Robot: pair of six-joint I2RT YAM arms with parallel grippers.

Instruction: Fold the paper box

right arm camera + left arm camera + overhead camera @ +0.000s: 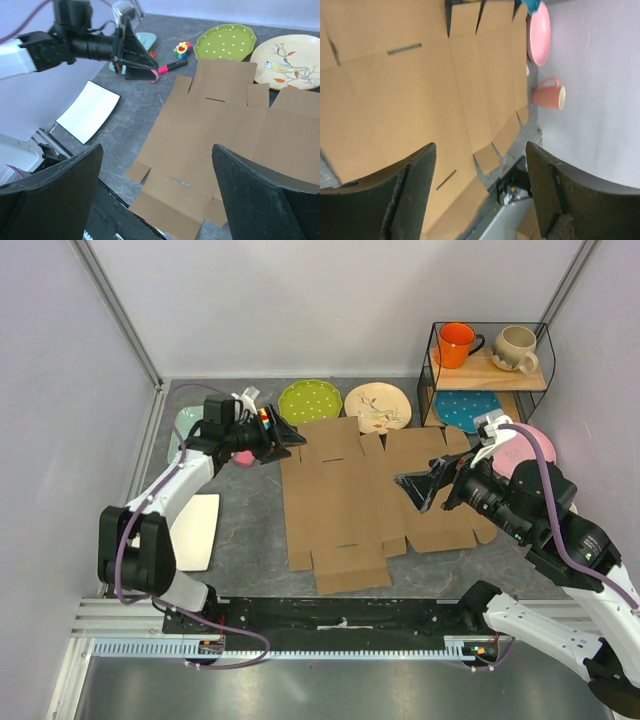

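Paper box [340, 510] lay flat, unfolded: just right of the left gripper [292, 435], under the right gripper [410, 492]. Both had fingers apart, holding nothing. Right seemed nearer, though I couldn't judge its height. Main creases ran near-to-far.

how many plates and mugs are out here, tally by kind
plates: 5 (green, bird, blue, pink, mint)
mugs: 3 (orange, cream, pink)
total: 8
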